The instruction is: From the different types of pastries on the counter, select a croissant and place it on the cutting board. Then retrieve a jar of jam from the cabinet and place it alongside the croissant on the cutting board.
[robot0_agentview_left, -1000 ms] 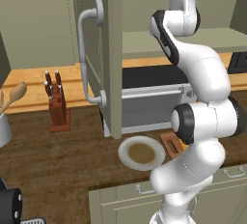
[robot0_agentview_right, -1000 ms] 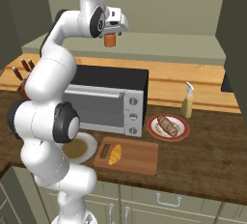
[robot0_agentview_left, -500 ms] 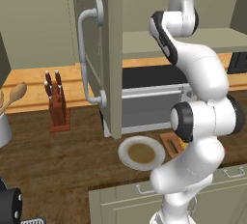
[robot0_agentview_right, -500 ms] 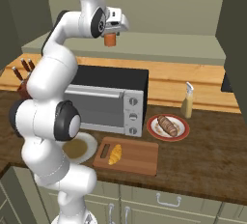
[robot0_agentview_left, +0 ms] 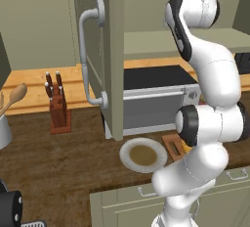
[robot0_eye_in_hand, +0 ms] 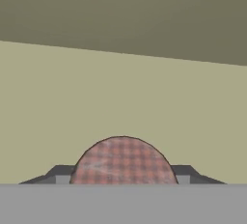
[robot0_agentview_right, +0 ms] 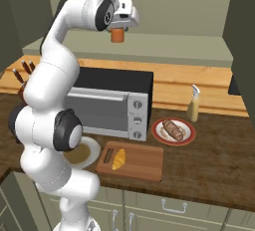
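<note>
Left base view: the olive-grey wall cabinet door (robot0_agentview_left: pixel 111 50) with its long curved grey bar handle (robot0_agentview_left: pixel 88 57) stands open, and the white arm reaches up over the pale shelf (robot0_agentview_left: pixel 161 42). On the dark brown wood-grain counter (robot0_agentview_left: pixel 63 167) I count one round grey plate (robot0_agentview_left: pixel 143 154) and one knife block (robot0_agentview_left: pixel 59 108).

Right base view: the first half of the task looks done — one small golden-yellow ridged croissant (robot0_agentview_right: pixel 118 159) lies on the flat reddish-brown wooden cutting board (robot0_agentview_right: pixel 133 161), towards its left end. One brownish elongated pastry (robot0_agentview_right: pixel 173 129) is on the red-rimmed plate (robot0_agentview_right: pixel 159 136), and one pale yellowish spray bottle stands behind it. One grey toaster oven sits behind the board. Up at the shelf, the gripper (robot0_agentview_right: pixel 119 28) has its jaws drawn in on the one small orange-brown cylindrical jar of jam (robot0_agentview_right: pixel 117 35), which hangs below the hand.

Hand view: the jar's chequered reddish lid (robot0_eye_in_hand: pixel 123 162) sits between the two dark finger tips, which close against its sides — a grip, as far as I can judge. What is left: carry the jar down and set it beside the croissant on the board.
</note>
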